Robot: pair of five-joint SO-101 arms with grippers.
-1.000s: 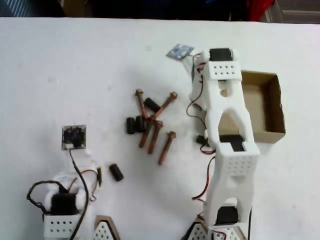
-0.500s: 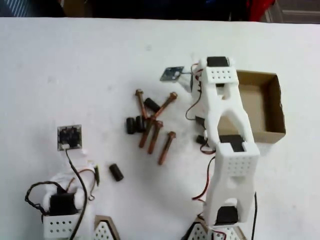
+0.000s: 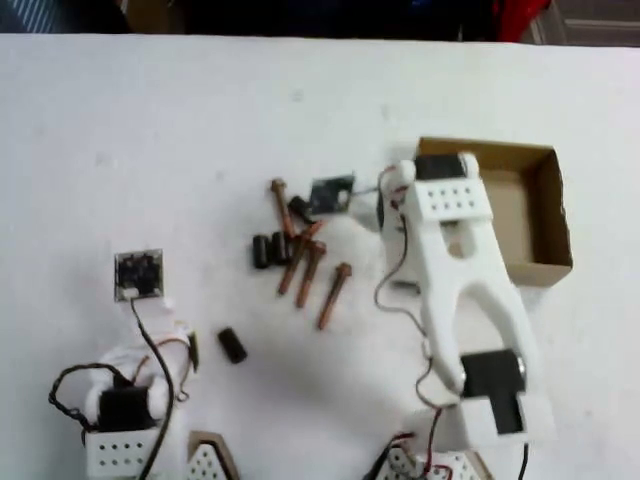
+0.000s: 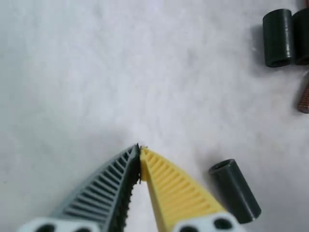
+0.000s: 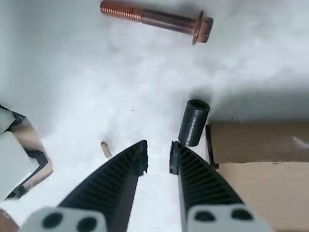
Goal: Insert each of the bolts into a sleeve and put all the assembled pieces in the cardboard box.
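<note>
White table [image 3: 150, 120] lies under both arms. The right arm [image 3: 455, 250] extends from the lower right edge up to mid-frame, its wrist overlapping the box [image 3: 548, 210] at centre right. The left arm [image 3: 125, 405] sits folded in the lower left corner.

The right gripper [image 5: 158, 157] points down with a narrow gap between its fingers and nothing in it. A sleeve [image 5: 193, 122] lies just beside the box's corner, a bolt [image 5: 157, 18] farther off. The left gripper [image 4: 140, 149] has its fingers pressed together, with a lone sleeve [image 4: 235, 191] near it.

The bolts [image 3: 305, 260] cluster at centre frame beside a sleeve pair [image 3: 265, 250]. The right arm's camera board [image 3: 333, 193] covers the cluster's upper end. A small brown stub [image 5: 105, 150] by the right gripper is hard to identify.
</note>
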